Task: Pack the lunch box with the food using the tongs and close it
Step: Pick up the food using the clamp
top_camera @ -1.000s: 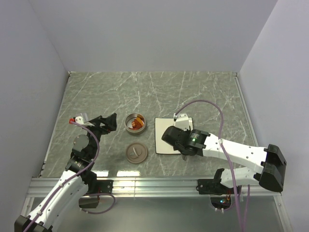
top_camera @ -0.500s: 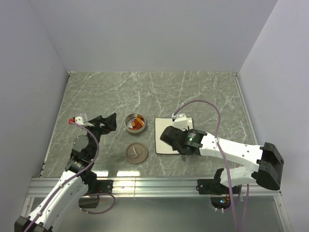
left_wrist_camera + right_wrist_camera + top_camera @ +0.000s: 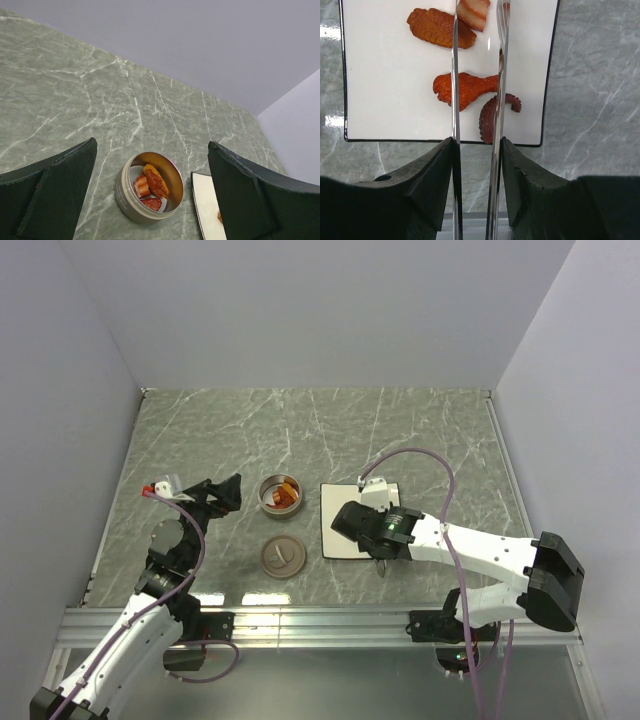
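1. My right end effector [image 3: 477, 147] is clamped on the tongs [image 3: 454, 100], one pad pressing each thin arm from outside. The arms stand slightly apart.
2. The tongs reach out over the white plate [image 3: 385, 100], crossing an orange drumstick piece [image 3: 470, 87]. A curved dark red piece [image 3: 487, 120] lies beside it, with a ridged orange piece [image 3: 440, 27] and a striped piece [image 3: 472, 11] farther along.
3. My left end effector [image 3: 152, 146] is spread wide, holding nothing, facing the lunch box [image 3: 131, 200] on the table [image 3: 420, 440].
4. The lunch box is uncovered with food [image 3: 152, 185] inside. Its lid [image 3: 282, 556] lies on the table just beside it.
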